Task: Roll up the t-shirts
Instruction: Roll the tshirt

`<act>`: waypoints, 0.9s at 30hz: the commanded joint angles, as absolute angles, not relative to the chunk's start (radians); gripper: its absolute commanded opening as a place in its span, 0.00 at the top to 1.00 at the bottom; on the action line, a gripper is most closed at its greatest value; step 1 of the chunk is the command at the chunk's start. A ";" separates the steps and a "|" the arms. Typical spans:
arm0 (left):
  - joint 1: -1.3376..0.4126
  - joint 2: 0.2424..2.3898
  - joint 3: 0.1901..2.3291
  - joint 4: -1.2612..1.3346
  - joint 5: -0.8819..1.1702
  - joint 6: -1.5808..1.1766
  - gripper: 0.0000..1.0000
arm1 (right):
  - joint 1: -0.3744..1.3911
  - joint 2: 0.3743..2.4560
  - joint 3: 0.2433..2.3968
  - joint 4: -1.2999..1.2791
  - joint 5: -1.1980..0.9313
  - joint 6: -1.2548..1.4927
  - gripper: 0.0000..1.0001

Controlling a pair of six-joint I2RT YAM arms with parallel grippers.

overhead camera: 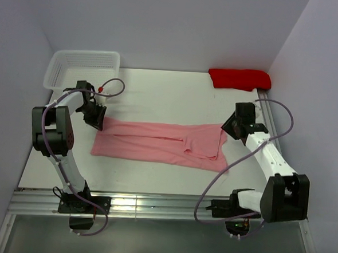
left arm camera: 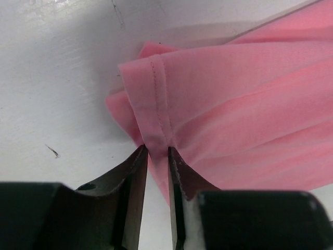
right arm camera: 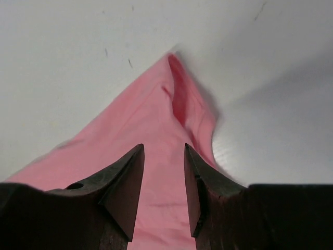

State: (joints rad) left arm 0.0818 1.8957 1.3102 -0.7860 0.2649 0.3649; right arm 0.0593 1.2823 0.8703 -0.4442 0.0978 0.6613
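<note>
A salmon-pink t-shirt [overhead camera: 156, 143] lies folded into a long strip across the middle of the table. My left gripper [overhead camera: 96, 117] is at the strip's far left corner. In the left wrist view the left gripper [left arm camera: 156, 151] is slightly open at the stitched hem of the t-shirt [left arm camera: 234, 94], and the fabric lies flat between the tips. My right gripper [overhead camera: 231, 129] is at the strip's far right corner. In the right wrist view the right gripper [right arm camera: 164, 148] is open just over the t-shirt [right arm camera: 145, 120], with pink cloth showing between the jaws and nothing held.
A white mesh basket [overhead camera: 83, 69] stands at the back left, just behind the left arm. A folded red cloth [overhead camera: 239, 79] lies at the back right by the wall. Walls close in the table on the left, back and right.
</note>
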 commanded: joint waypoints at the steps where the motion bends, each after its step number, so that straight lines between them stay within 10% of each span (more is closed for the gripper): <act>1: 0.083 1.845 1.302 -0.790 0.291 0.379 0.71 | 0.118 1.200 0.790 -0.503 0.092 0.706 0.57; 27: 0.066 1.847 1.312 -0.793 0.275 0.367 0.59 | 0.304 1.141 0.555 -0.512 0.189 0.871 0.68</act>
State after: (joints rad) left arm 0.0719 1.8858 1.3052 -0.7868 0.2646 0.3634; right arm 0.2989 1.1225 0.5629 -0.5571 0.1501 0.8536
